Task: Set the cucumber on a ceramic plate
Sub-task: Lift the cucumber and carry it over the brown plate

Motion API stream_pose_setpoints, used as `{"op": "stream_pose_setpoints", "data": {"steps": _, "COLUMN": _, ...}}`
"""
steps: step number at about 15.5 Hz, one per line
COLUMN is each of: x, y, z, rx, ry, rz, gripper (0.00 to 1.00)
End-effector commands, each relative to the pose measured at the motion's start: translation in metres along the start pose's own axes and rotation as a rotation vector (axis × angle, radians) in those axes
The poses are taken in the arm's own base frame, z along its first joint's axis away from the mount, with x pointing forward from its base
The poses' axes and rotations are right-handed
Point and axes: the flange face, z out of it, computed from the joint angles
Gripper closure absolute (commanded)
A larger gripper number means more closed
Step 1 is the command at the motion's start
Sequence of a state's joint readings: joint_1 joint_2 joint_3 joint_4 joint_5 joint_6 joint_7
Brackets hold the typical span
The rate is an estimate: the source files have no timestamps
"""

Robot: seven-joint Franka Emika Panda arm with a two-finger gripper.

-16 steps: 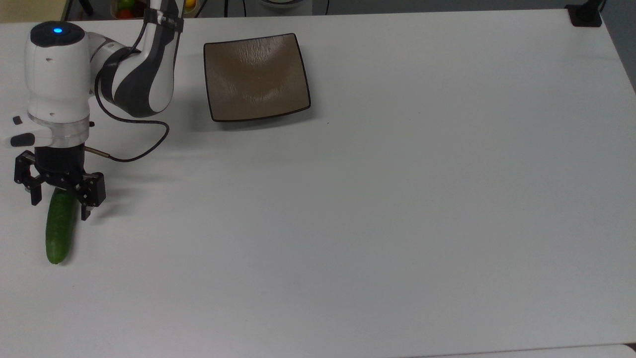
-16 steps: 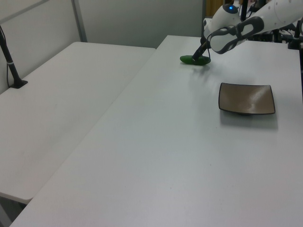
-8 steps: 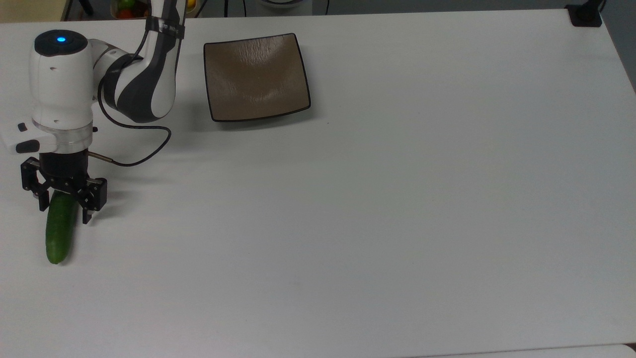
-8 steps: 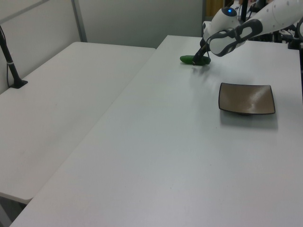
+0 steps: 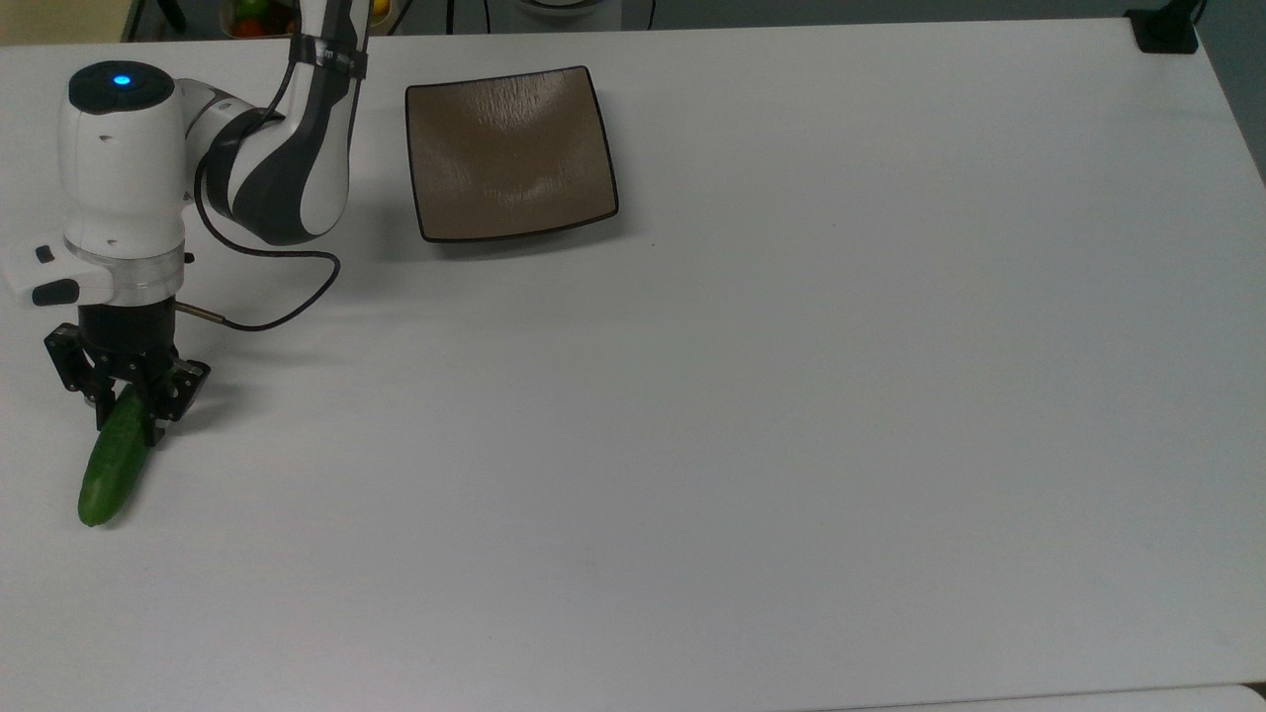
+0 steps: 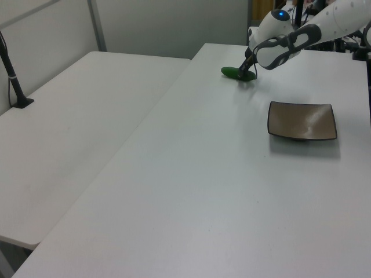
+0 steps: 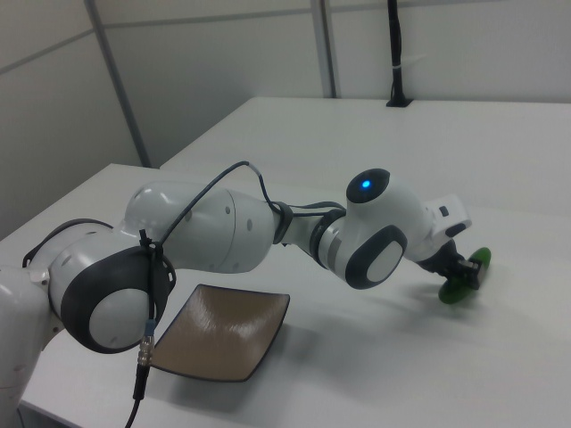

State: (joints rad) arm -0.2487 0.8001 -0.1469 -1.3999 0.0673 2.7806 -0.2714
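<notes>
The dark-green cucumber (image 5: 107, 470) lies near the top view's left table edge, slightly slanted. My gripper (image 5: 126, 405) points down over its upper end, with the fingers shut on it from both sides. In the left view the cucumber (image 6: 232, 72) and gripper (image 6: 245, 73) are at the far end of the table. The right view has the cucumber (image 7: 462, 283) poking out beneath the gripper (image 7: 459, 267). The square brown ceramic plate (image 5: 509, 153) sits bare toward the top view's upper middle, well apart from the cucumber, and appears again as plate (image 6: 301, 120) and plate (image 7: 219, 334).
The arm's white links and a looping black cable (image 5: 282, 297) lie between gripper and plate. A black mount (image 5: 1165, 30) sits at the top view's upper right corner. A second white table (image 6: 75, 127) with a black post (image 6: 13, 75) adjoins on the left view's left.
The fingers have closed in onto the cucumber's upper end. The cucumber has swung so its lower end now points more toward the top view's left.
</notes>
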Motion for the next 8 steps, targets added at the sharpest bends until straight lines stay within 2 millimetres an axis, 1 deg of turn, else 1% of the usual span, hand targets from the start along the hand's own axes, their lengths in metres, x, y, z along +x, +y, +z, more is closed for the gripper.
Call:
{"op": "stream_pose_setpoints", "data": {"steps": 1, "x": 0.016, "y": 0.007, "z": -0.026, "rx": -0.007, "ry": 0.035, "rz": -0.011, "gripper": 1.0}}
{"op": "stream_pose_setpoints", "data": {"steps": 3, "x": 0.021, "y": 0.002, "z": -0.05, "rx": 0.005, "ry": 0.045, "rz": -0.006, "gripper": 1.0}}
{"op": "stream_pose_setpoints", "data": {"steps": 4, "x": 0.023, "y": -0.006, "z": -0.061, "rx": 0.019, "ry": 0.033, "rz": -0.015, "gripper": 1.0}}
{"op": "stream_pose_setpoints", "data": {"steps": 5, "x": 0.027, "y": -0.013, "z": -0.074, "rx": 0.036, "ry": 0.012, "rz": -0.02, "gripper": 1.0}}
{"op": "stream_pose_setpoints", "data": {"steps": 8, "x": 0.04, "y": -0.024, "z": -0.116, "rx": 0.09, "ry": -0.085, "rz": -0.033, "gripper": 1.0}}
